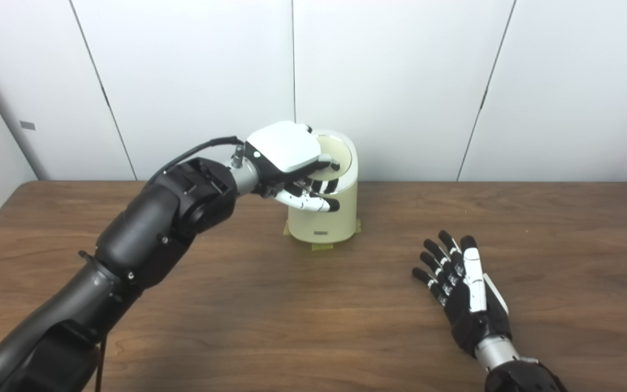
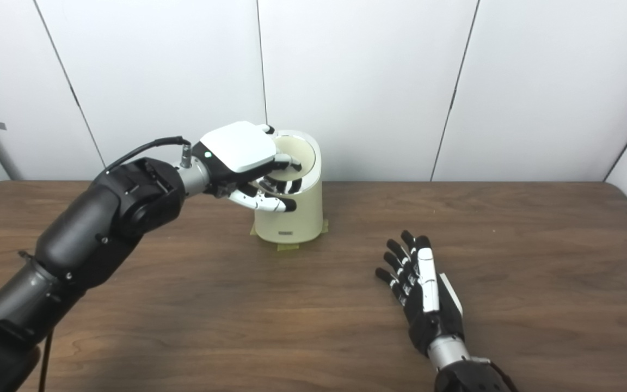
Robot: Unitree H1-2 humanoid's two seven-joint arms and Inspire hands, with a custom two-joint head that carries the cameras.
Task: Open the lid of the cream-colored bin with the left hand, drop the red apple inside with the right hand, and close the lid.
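The cream-colored bin (image 1: 324,218) stands upright at the back middle of the table. Its round lid (image 1: 342,155) is tilted, its face turned toward me. My left hand (image 1: 292,163) reaches over the bin's top from the left. Its fingers (image 1: 325,185) curl over the lid's front edge and the thumb lies just below, against the bin's wall. My right hand (image 1: 458,277) lies low over the table to the right of the bin, palm facing left, fingers spread, with nothing in it. No red apple shows in either view.
Yellow tape tabs (image 1: 321,246) stick out from under the bin's base. The brown wooden table (image 1: 270,310) runs the full width, with white wall panels (image 1: 400,81) close behind the bin. My left arm (image 1: 145,245) crosses the left front of the table.
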